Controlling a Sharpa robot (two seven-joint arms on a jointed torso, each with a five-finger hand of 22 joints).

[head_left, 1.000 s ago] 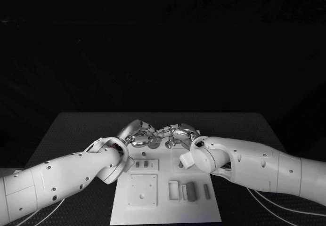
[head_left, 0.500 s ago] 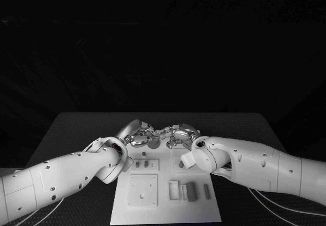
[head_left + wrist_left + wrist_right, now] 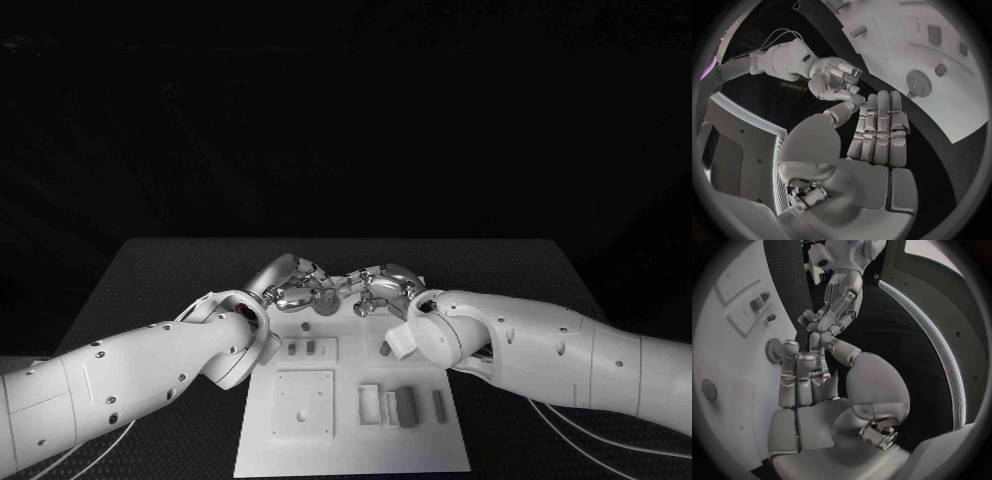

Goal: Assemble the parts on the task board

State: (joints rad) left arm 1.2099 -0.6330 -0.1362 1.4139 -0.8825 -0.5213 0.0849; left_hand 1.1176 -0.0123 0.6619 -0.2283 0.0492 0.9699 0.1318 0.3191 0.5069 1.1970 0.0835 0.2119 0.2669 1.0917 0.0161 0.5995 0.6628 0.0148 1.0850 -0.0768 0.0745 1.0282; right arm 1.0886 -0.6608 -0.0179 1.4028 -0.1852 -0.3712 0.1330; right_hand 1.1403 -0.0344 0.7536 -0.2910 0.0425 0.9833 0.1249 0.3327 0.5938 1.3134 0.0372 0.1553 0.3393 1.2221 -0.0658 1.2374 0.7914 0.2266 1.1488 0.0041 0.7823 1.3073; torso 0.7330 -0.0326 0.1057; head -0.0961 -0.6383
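Both robot hands meet fingertip to fingertip above the far end of the task board (image 3: pixel 353 440) on the black counter (image 3: pixel 159 270). The left robot hand (image 3: pixel 296 285) and right robot hand (image 3: pixel 378 287) have fingers curled; I cannot tell whether either holds anything. Small parts (image 3: pixel 404 407) lie on the board's near half, with no readable writing

A black desk (image 3: pixel 159 270) with a fine woven-looking surface carries everything — its far edge runs straight against a dark, featureless background. Thin pale cables (image 3: pixel 577 425) trail over the desk near its right side — a similar one (image 3: pixel 87 445) lies at the left.
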